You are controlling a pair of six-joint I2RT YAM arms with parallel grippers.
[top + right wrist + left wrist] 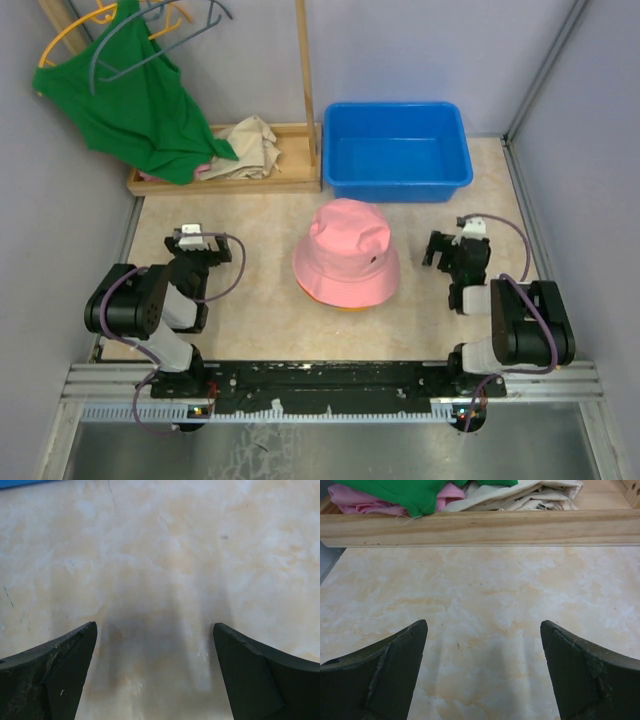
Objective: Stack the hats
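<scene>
Your left gripper (197, 240) and right gripper (452, 246) both hang over the marbled table (260, 330), fingers spread wide and holding nothing. Between them, at the table's centre and well apart from both, sits a pink hat (347, 252) crown up, with a thin orange edge (343, 307) showing under its near brim. Behind it stands a blue bin (395, 185). At the back left, a wooden tray (250, 183) holds a beige cloth, and a green top (140, 110) hangs above it.

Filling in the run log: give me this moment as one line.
pink hat: table centre, orange brim peeking beneath | left gripper: open, empty | right gripper: open, empty
</scene>
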